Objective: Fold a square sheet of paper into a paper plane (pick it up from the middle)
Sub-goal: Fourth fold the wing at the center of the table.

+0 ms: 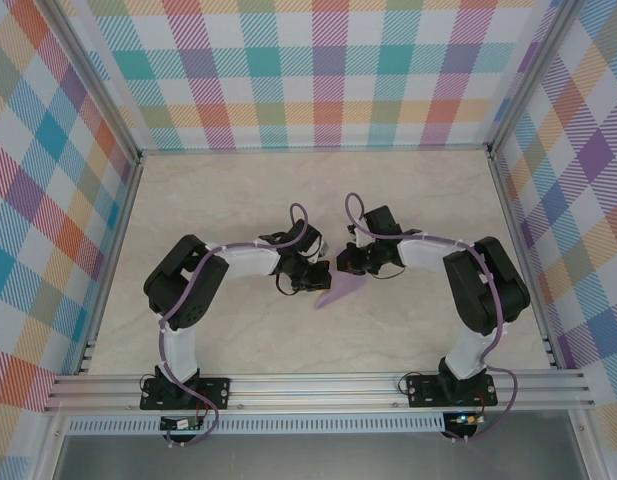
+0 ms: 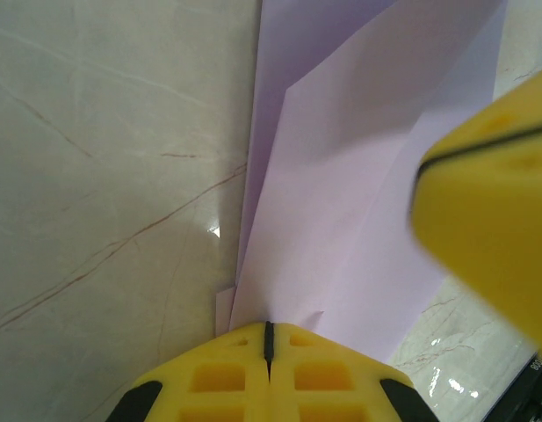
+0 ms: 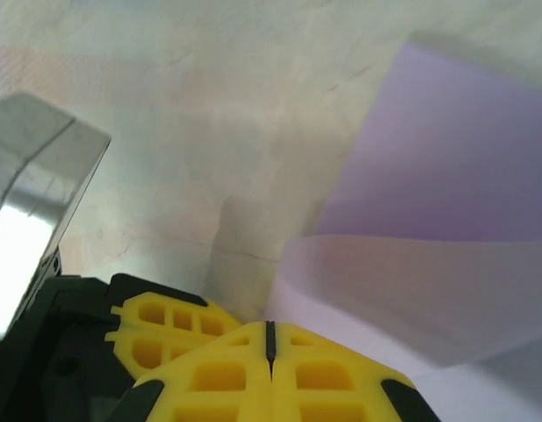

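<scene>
Two sets of jaws meet over the middle of the pale, marble-veined worktop [image 1: 238,200]. Between them sits the thin pale lavender sheet of paper [image 1: 340,291], which from above looks like a small, slanting, pointed wedge. The left jaws are clenched: their ribbed yellow fingertips [image 2: 227,378] press together along a dark seam and pinch the narrow near end of the sheet. Seen from the left wrist, the paper [image 2: 341,220] fans away from that pinch in overlapping layers, a paler flap lying over a slightly darker one, with straight folded edges running up the view. A blurred yellow finger [image 2: 486,202] of the other arm overlaps its right side. The right jaws are also clenched, yellow fingertips [image 3: 218,378] together. They grip the corner of the paper [image 3: 446,167], where a translucent upper flap lifts away over a deeper lavender layer.
</scene>
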`<state>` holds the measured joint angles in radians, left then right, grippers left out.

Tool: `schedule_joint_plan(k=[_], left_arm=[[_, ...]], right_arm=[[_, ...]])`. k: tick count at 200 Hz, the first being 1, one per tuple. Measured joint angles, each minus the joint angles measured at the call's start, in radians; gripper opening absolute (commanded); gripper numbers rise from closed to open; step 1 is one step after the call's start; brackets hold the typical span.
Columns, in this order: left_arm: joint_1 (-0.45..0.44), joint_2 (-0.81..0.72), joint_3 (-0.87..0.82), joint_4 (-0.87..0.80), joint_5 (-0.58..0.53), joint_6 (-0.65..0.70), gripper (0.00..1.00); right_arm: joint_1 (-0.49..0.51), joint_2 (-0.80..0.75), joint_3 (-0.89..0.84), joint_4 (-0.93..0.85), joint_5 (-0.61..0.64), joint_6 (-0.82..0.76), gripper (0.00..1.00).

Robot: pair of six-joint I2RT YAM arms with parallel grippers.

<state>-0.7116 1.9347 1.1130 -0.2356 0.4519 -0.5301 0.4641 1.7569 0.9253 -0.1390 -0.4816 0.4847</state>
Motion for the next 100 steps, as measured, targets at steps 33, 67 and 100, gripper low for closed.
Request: schedule_joint_plan(k=[33, 67, 100], left_arm=[[0.000, 0.000, 0.002, -0.002, 0.000, 0.000, 0.00], [0.000, 0.000, -0.001, -0.001, 0.000, 0.000, 0.00], [0.000, -0.002, -0.007, 0.003, 0.000, 0.001, 0.00]], right_arm=[[0.006, 0.050, 0.000, 0.002, 0.002, -0.001, 0.00], [-0.026, 0.085, 0.011, -0.007, -0.003, -0.003, 0.00], [-0.100, 0.098, 0.014, -0.007, -0.038, 0.003, 0.00]])
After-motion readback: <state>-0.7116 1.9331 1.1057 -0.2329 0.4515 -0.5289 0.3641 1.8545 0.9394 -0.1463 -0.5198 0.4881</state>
